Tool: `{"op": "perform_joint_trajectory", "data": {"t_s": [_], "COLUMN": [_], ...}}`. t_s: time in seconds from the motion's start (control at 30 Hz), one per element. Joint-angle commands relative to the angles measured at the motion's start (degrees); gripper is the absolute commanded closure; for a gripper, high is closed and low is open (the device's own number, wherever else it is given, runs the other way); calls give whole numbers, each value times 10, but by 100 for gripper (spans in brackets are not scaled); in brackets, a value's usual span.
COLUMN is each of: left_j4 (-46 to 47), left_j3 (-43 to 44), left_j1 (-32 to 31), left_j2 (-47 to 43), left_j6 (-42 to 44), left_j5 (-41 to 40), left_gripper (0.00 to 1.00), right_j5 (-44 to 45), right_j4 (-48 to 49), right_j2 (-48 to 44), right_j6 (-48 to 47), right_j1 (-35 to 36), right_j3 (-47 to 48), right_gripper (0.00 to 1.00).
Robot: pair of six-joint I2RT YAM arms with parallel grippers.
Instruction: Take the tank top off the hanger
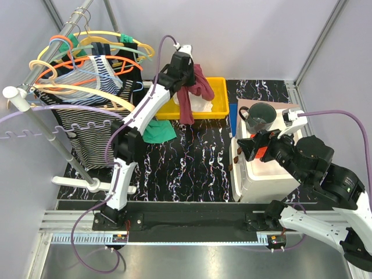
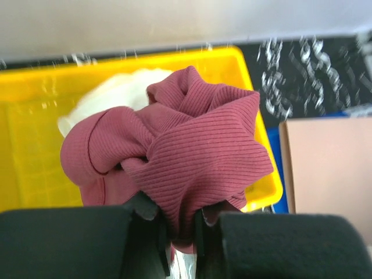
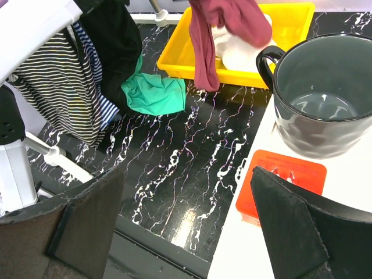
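The left fingers [image 1: 187, 71] are clamped shut on a bunched fold of the maroon tank top [image 2: 192, 145], which is off the hangers [image 1: 87, 64] and dangles directly beneath them. Below the fingers sits the yellow bin [image 2: 35, 145], with a white garment [image 2: 125, 93] already lying in it. The main risk is a poor drop. One long tail of the top hangs on the near side of the fingers, about level with the bin's front wall, so letting go from here could leave it draped over the rim or slid onto the bench [image 3: 192, 168] beside the green cloth [image 3: 154, 96]. The ribbed fabric is also wadded tight between the fingers and may cling when they part. The right fingers [image 1: 251, 149] stand wide apart and empty, with the dark mug [image 3: 325, 99] just beyond them, well apart from the tank top.
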Motion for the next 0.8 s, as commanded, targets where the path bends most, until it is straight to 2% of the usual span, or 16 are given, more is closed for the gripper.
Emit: {"op": "perform_joint_trajectory", "data": {"t_s": [0.0,0.23,0.43,0.5,0.53,0.63,0.77], "left_j4": [121,194,175,155,150,116,95], "left_j3": [47,21,25,23,20,0,-58], "left_j1": [1,4,19,26,28,32,32], "left_j2": [-56,-79,-41,-30,-30,-41,-98], "left_j6": [16,6,-37,-62,-69,-79,-98], "left_j5": [1,-27,-32,-22,-15,1,13], "left_gripper": [100,100,98,81,65,33,12], "right_j5": [-6,-11,-6,-3,-1,5,2], "right_j4": [4,4,3,3,4,4,8], "right_j2": [4,7,15,17,19,21,21], "right_j6": [8,18,7,1,-1,-6,-2], "right_j1": [-2,-1,-1,-2,-2,-2,-1], "right_j3": [22,15,17,19,20,22,19], "right_gripper": [3,3,3,3,2,2,2]}}
